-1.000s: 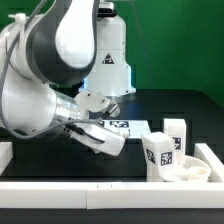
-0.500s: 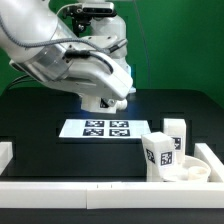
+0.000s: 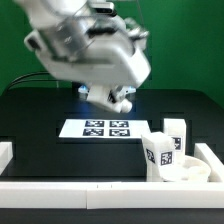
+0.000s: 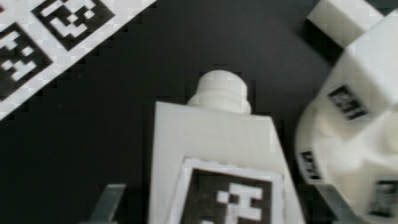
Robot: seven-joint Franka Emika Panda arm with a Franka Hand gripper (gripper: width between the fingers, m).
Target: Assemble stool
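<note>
My gripper [image 3: 113,99] hangs above the far side of the marker board [image 3: 96,128]. It is shut on a white stool leg [image 4: 221,165]. In the wrist view the leg's tag faces the camera, its round peg [image 4: 221,90] points away, and a grey finger [image 4: 114,202] stands on either side of it. Two more tagged legs [image 3: 160,153] [image 3: 175,131] stand upright at the exterior view's right. The round seat [image 3: 190,172] lies flat beside them. The seat and legs show blurred in the wrist view [image 4: 356,95].
A long white rail [image 3: 80,187] runs along the front of the black table, and another [image 3: 217,160] along the exterior view's right. The marker board also shows in the wrist view [image 4: 54,35]. The arm's bulk fills the upper part of the exterior view.
The arm has risen from table level beside the marker board and swung towards the exterior view's right, lifting the leg off the table.
</note>
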